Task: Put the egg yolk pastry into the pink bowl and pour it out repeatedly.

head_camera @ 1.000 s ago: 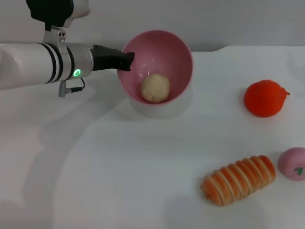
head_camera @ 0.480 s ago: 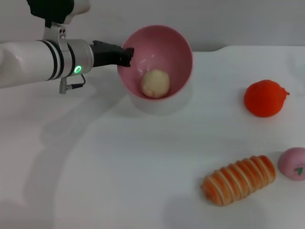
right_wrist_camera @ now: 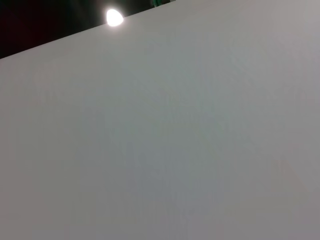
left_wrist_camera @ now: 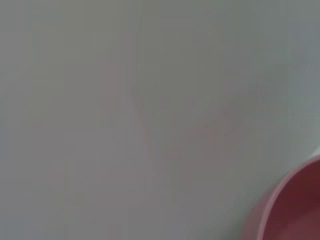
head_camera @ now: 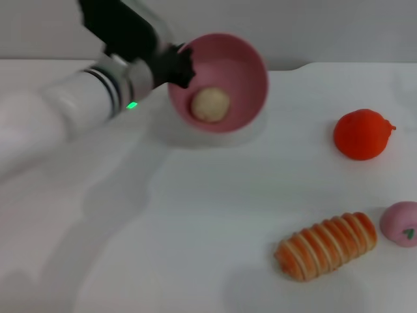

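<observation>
Pink bowl; beige pastry; orange-cream striped roll; black claw.

In the upper middle of the frame we see the pink bowl lifted and tipped so its opening faces us, with the egg yolk pastry resting against its lower inside wall. The left gripper clamps the bowl's left rim, its white arm reaching in from the left edge. On the white table, an orange round fruit sits at right, a striped bread roll lower right, and a pink bun just beside it at the edge.
</observation>
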### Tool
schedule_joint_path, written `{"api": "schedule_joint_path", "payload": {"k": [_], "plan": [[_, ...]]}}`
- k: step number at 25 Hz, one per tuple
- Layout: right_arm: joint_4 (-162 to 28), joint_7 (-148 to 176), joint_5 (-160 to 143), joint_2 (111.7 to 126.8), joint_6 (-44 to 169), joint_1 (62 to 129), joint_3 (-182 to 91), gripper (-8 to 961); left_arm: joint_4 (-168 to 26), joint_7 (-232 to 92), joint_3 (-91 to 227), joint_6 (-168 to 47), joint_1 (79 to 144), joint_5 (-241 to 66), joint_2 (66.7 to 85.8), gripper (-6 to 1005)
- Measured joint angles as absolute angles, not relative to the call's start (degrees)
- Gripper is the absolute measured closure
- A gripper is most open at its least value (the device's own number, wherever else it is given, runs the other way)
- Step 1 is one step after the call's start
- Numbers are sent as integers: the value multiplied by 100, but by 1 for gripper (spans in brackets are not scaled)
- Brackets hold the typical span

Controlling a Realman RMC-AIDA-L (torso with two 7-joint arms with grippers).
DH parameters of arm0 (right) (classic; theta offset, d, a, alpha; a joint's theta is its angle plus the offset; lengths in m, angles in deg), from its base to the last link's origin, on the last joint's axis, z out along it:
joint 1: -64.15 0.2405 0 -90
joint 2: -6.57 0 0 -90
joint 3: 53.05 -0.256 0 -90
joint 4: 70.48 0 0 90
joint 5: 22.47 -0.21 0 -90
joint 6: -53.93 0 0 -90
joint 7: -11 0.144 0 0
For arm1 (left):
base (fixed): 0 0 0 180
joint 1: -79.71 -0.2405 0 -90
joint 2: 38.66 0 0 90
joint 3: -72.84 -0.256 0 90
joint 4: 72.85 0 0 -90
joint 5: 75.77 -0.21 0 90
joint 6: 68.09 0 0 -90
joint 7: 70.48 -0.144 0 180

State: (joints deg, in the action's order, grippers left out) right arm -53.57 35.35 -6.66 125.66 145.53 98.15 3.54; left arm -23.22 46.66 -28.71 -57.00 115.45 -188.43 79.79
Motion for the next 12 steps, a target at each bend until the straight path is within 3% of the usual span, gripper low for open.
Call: {"api": "schedule_joint_path", "payload": {"k": [12], "plan": [[-5415, 3535, -666, 12566, 14593, 9786, 324, 259, -1885, 4694, -5196, -9064, 11517, -19334, 7974, 886]]}}
